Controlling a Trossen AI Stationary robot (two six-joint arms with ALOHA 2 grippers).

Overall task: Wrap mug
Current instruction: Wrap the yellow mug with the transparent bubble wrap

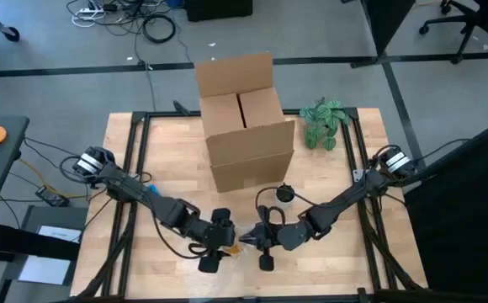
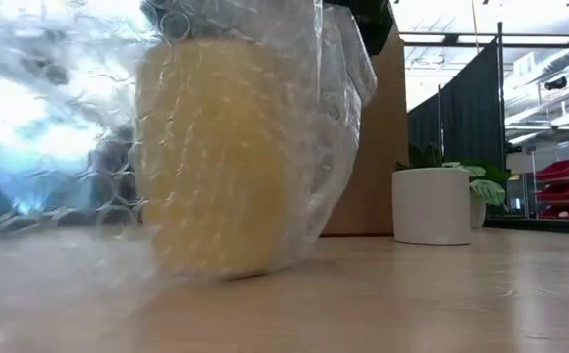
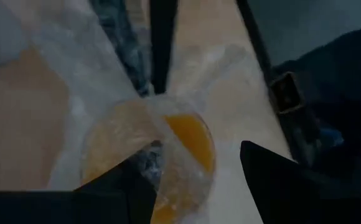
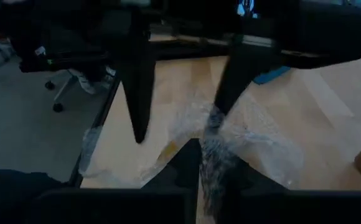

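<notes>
The yellow mug (image 2: pixel 228 162) stands near the front edge of the bench (image 1: pixel 168 151), about midway along it, between the two claws; it is swathed in clear bubble wrap (image 2: pixel 59 127); in the low view its long axis runs up and down, base on the wood, though the wrap blurs the rim; in the left wrist view the open mouth shows as a yellow ring facing upward, with film draped over and around it.

The left claw (image 1: pixel 220 240) sits just beside the mug on its left; its fingers (image 3: pixel 280 186) stand apart in the left wrist view, one over the wrapped mug, the other out past its right side, and whether they press on it cannot be told.

The right claw (image 1: pixel 261 238) sits just beside the mug on its right; in the right wrist view its fingers (image 4: pixel 193 165) are brought together on a bunched fold of the bubble wrap, pinching it; the left arm's two fingers hang down beyond that fold.

A cardboard box (image 1: pixel 246 118) with raised flaps stands at the back edge, middle; a small potted plant (image 1: pixel 324 124) stands near the back right corner, just beside the box; a small dark-and-white round item (image 1: pixel 284 194) lies in front of the box.
</notes>
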